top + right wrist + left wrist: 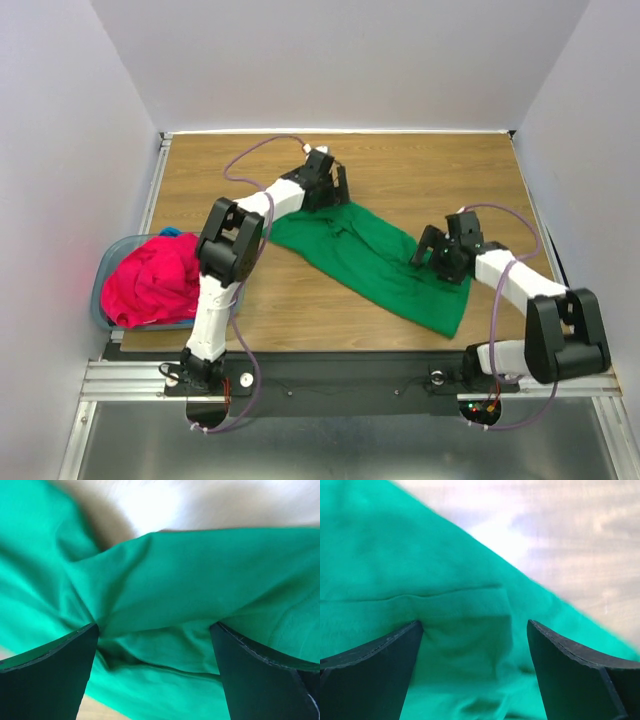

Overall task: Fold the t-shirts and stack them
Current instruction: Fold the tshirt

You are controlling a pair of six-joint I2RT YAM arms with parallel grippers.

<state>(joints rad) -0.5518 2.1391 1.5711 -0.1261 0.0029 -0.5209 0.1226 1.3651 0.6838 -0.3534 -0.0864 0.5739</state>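
Counting: 1 green t-shirt [380, 265] | 1 pink-red t-shirt [155, 282] | 1 basket [101, 290]

Robot lab cell, plain white walls [340, 60], wooden table [430, 170], aluminium mounting rail [120, 378]

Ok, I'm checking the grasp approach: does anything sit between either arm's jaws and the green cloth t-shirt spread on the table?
Nothing visible does. In each wrist view the kelly green cloth t-shirt lies directly between the open jaws, with only wooden table beyond it.
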